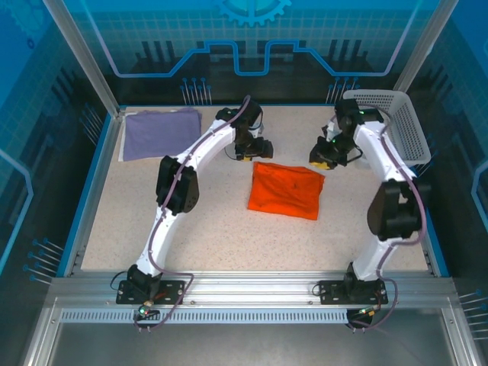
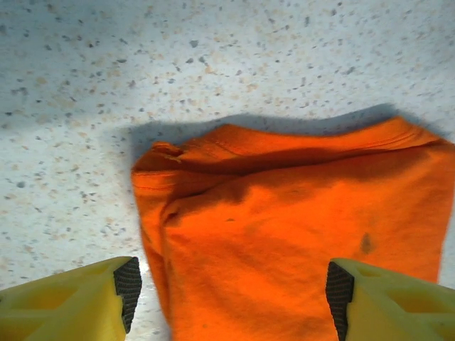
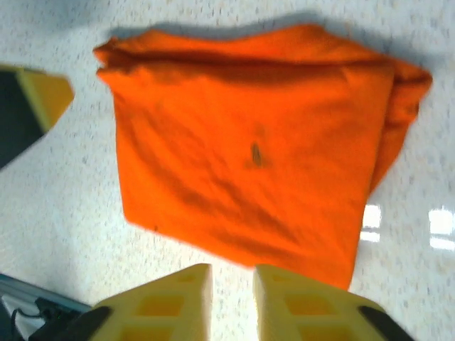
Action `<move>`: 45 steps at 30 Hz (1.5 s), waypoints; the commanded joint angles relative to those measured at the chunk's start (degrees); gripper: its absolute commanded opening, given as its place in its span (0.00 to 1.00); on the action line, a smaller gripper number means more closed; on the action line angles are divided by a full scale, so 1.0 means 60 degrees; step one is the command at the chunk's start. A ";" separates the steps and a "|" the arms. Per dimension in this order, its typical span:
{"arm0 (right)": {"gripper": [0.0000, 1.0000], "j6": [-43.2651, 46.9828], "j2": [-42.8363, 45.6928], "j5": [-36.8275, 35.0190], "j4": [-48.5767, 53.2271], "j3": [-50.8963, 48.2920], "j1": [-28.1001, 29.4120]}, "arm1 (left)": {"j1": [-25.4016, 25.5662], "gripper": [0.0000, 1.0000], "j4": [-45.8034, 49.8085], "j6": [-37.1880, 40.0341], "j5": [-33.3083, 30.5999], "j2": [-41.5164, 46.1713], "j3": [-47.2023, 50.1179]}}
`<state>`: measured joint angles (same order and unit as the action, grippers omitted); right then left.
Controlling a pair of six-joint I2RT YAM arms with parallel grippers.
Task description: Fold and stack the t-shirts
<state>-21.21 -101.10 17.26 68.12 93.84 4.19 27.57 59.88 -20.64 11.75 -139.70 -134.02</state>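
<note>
Your left gripper (image 2: 233, 284) released wide over the far-left corner of the folded orange t-shirt (image 1: 286, 190), your right gripper (image 3: 232, 284) barely parted, empty, over its far-right corner

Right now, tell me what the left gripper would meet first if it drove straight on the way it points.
The orange t-shirt. In the left wrist view the left gripper, jaws wide open, aims at the shirt's folded edge; how far off it lies I cannot judge.
</note>
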 commanded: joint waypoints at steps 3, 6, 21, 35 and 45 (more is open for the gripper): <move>0.45 0.0254 0.2155 0.0211 0.0934 -0.1672 -0.0038 | -0.0122 0.75 0.0200 0.0802 -0.0942 -0.0761 -0.0456; 0.48 0.0176 0.3456 0.0233 0.1221 -0.2571 -0.0104 | -0.0201 0.75 -0.0049 0.0680 -0.0766 -0.1101 -0.0602; 0.49 -0.0145 0.6834 0.0104 0.2816 -0.4071 -0.1276 | 0.0134 0.55 -0.0177 0.0040 -0.0212 -0.2336 -0.0843; 0.49 -0.0156 0.7423 0.0445 0.3064 -0.4354 -0.1577 | 0.0605 0.65 -0.1523 -0.0433 0.0320 -0.0902 0.1250; 0.49 -0.0024 0.7889 0.0339 0.3302 -0.4715 -0.1598 | 0.0633 0.55 -0.1867 -0.0369 0.0994 -0.0494 0.2090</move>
<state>-21.80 -55.22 18.50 85.47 66.74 -4.56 28.25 47.59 -22.44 9.45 -142.91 -124.88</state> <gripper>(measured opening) 0.486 0.551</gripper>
